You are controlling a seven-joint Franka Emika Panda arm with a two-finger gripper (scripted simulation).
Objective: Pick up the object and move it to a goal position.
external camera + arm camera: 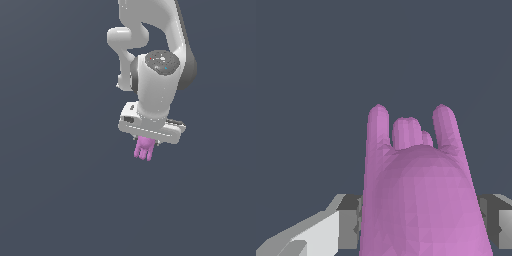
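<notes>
The object (143,149) is a small pink-purple blocky thing with stubby prongs. In the exterior view it hangs below my white gripper (146,141), with its prongs pointing down. The gripper's body hides all but the tips of the fingers in that view. In the wrist view the object (421,195) fills the middle, prongs pointing away from the camera, and sits between my two grey fingers (348,225), which press on its sides. The gripper is shut on the object and holds it in the air.
The white arm (155,60) rises from the gripper toward the top of the exterior view. Everything else in both views is a plain dark grey-blue background.
</notes>
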